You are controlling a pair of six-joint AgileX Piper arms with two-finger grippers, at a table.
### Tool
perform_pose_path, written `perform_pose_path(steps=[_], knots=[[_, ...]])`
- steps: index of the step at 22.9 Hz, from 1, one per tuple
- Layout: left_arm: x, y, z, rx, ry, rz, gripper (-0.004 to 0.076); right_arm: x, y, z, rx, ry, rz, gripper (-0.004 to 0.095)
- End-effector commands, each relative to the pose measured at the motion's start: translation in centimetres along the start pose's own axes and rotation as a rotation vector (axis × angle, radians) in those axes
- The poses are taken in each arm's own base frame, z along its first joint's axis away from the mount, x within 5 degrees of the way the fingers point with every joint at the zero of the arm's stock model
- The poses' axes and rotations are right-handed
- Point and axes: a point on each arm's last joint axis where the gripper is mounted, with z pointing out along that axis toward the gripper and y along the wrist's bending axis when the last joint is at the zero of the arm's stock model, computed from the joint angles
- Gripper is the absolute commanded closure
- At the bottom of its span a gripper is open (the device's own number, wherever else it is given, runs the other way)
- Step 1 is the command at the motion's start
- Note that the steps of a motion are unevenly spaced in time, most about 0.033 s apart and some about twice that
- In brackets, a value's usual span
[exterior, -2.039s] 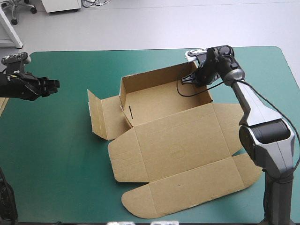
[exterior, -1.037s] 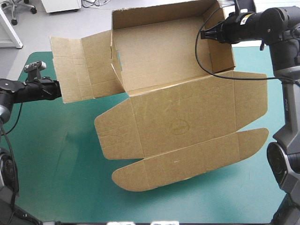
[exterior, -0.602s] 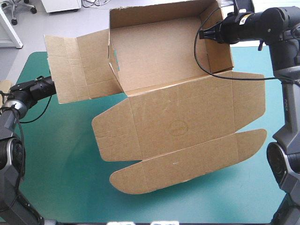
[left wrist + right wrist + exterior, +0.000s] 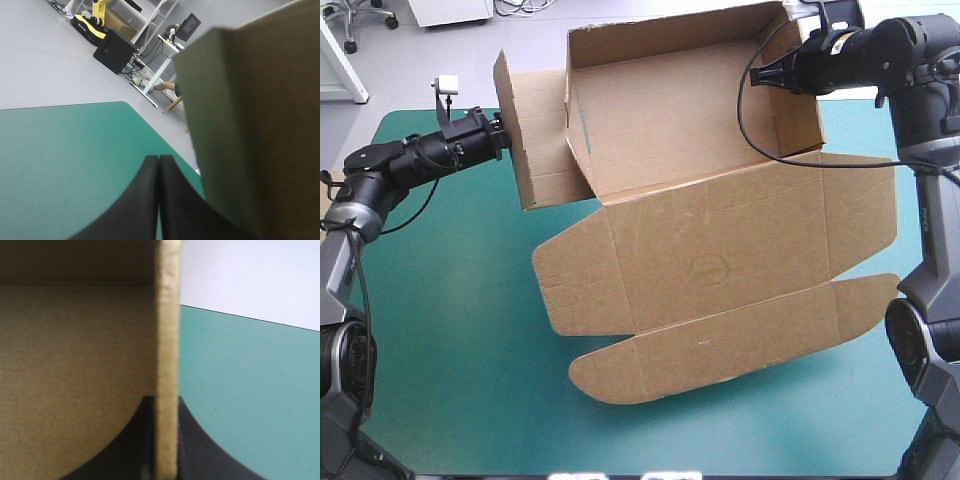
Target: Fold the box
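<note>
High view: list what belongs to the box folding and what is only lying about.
Belongs to the job:
box
right hand, shut on the box's wall
left hand, shut, at the side flap

Only there:
table cover, teal-green

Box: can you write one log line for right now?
box: tray end raised, lid flat | right claw: shut on right wall | left claw: shut, beside left flap
</note>
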Motion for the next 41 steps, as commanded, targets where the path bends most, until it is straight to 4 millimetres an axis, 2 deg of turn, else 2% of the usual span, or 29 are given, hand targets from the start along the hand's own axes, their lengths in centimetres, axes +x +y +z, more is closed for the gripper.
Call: perform_pose_path(steps=[1, 6, 14, 15, 17, 18, 19, 22, 25, 27, 30, 33, 37, 41], knots=[[-2.4, -5.4, -0.8, 0.145, -0.065, 0.074, 0.0734, -0.7, 0.3, -2.2, -0.017, -0.058, 0.013, 0.0927], [-2.9, -7.6, -1.3, 0.160, -0.076, 0.109, 0.0734, -0.5, 0.1, -0.5, -0.022, -0.034, 0.030, 0.0927], [-2.5, -8.7, 0.4, 0.175, -0.059, 0.052, 0.0717, -0.2, -0.2, 1.2, -0.021, -0.008, 0.036, 0.0927], [-2.4, -8.8, 0.6, 0.175, -0.058, 0.051, 0.0690, -0.1, -0.2, 1.5, -0.021, -0.001, 0.037, 0.0927], [-2.5, -9.1, 0.8, 0.184, -0.056, 0.057, 0.0544, 0.1, -0.4, 2.3, -0.021, 0.020, 0.039, 0.0927], [-2.5, -9.1, 0.8, 0.185, -0.056, 0.051, 0.0396, 0.2, -0.4, 2.5, -0.021, 0.029, 0.040, 0.0927], [-2.6, -9.2, 0.8, 0.185, -0.055, 0.041, 0.0323, 0.2, -0.4, 2.5, -0.021, 0.029, 0.040, 0.0927], [-2.4, -9.0, 0.9, 0.161, -0.032, 0.019, 0.0165, 0.2, -0.4, 2.6, -0.021, 0.030, 0.038, 0.0927], [-2.2, -8.9, 1.1, 0.122, 0.001, 0.009, 0.0089, 0.3, -0.4, 2.7, -0.021, 0.033, 0.039, 0.0926], [-2.2, -9.0, 1.4, 0.095, 0.023, 0.027, 0.0076, 0.3, -0.5, 2.8, -0.014, 0.039, 0.064, 0.0926], [-2.5, -9.0, 2.6, -0.082, 0.067, 0.058, 0.0076, 0.4, -0.5, 3.1, -0.019, 0.043, 0.067, 0.0926], [-2.7, -9.2, 3.6, -0.176, 0.052, 0.056, 0.0076, 0.4, -0.5, 3.1, -0.019, 0.043, 0.077, 0.0926], [-2.5, -10.7, 5.6, -0.255, 0.059, 0.122, 0.0085, 0.5, -0.3, 3.4, -0.023, 0.050, 0.111, 0.0926], [-2.6, -11.0, 6.2, -0.382, 0.062, 0.140, 0.0099, 0.7, 0.3, 4.2, -0.030, 0.067, 0.126, 0.0924]])
